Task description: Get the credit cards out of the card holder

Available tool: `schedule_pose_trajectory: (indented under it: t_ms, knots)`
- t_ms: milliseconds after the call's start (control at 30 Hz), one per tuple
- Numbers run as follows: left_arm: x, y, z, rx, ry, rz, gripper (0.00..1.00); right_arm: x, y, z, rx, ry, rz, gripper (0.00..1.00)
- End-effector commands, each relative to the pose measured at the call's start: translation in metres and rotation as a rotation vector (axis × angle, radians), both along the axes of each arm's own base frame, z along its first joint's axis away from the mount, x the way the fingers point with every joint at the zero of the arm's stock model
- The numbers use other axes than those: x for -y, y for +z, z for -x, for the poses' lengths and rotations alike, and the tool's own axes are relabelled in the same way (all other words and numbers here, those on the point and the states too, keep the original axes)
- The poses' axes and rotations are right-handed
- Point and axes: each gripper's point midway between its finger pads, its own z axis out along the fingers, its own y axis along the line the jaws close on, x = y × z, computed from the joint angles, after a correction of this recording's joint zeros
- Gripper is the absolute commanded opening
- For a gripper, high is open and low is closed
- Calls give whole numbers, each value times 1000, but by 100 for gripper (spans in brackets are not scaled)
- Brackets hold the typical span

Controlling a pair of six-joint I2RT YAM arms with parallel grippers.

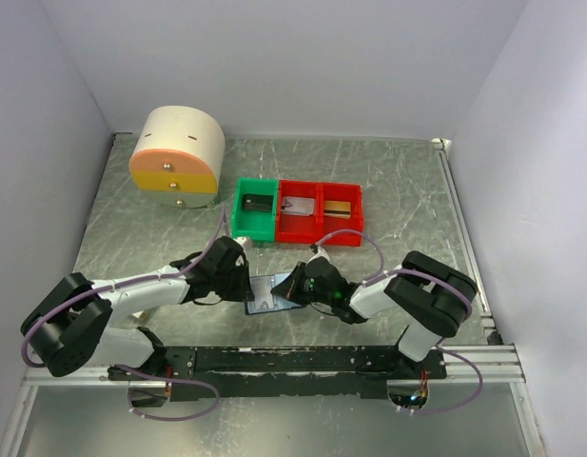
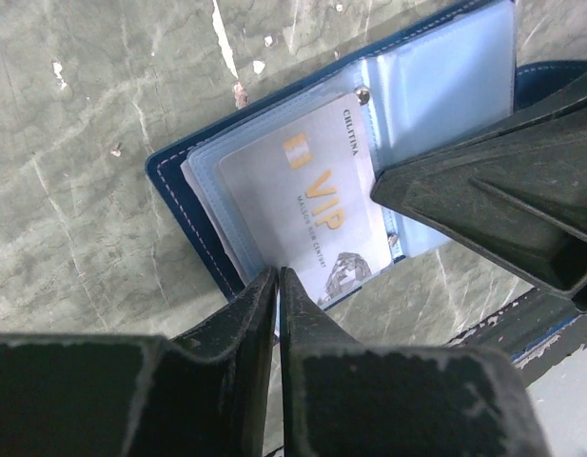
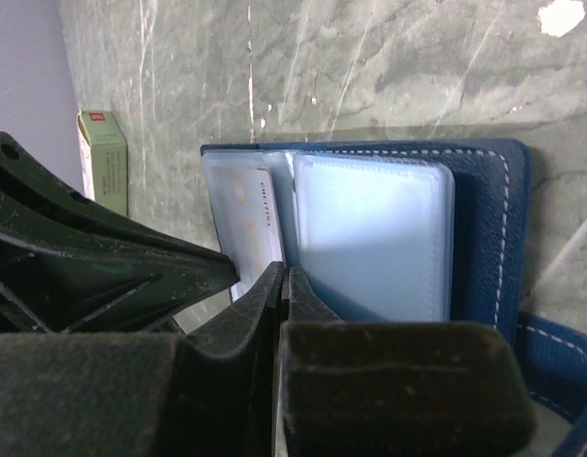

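Two claws meet over the card holder (image 1: 271, 293). It lies open on the grey table (image 1: 398, 181), near the front edge, between the two arms. It is dark blue with pale stitching, and it has clear, pale blue pockets inside.

One pocket holds a VIP card (image 2: 307, 205). The card is light grey with a small gold square and big gold letters that say "VIP". A small word runs along one long edge and a thin gold line sits under the big letters. The line is too small for me to read.

The left claw (image 2: 278, 274) has its fingers almost together. They pinch the near edge of the clear pockets, right where the VIP card ends. I cannot tell if the card is in the pinch too. The right claw (image 3: 283, 271) is pressed tight together, with its tips at the edge of the pockets.

Behind the holder stands a green bin (image 1: 256, 183) with a small dark thing (image 1: 256, 203) in it. Next to it, touching, is a red tray (image 1: 317, 237) with two parts. The left part holds a grey card (image 1: 297, 205) and the right part holds a gold card (image 1: 338, 209).

At the back left stands a round cream drawer box (image 1: 184, 133) with an orange drawer and a yellow one, both shut. The right wrist view shows a pale green box (image 3: 103, 167) with a red mark on top.
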Motion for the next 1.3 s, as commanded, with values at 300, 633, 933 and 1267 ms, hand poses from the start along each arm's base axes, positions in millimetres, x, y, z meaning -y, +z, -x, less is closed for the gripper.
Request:
schedule_pose_trajectory:
  t_ms: [300, 633, 933, 1267]
  knots:
    - [0, 0, -1, 8, 3, -31, 18, 4, 1, 2, 8, 16, 8, 4]
    - [0, 1, -2, 10, -1, -32, 17, -4, -1, 4, 2, 51, -19, 15]
    - [0, 2, -2, 13, 1, -34, 17, 5, -1, 2, 10, 16, 12, 4]
    - [1, 3, -2, 12, -5, -29, 17, 10, 1, 1, 14, 0, 8, 6]
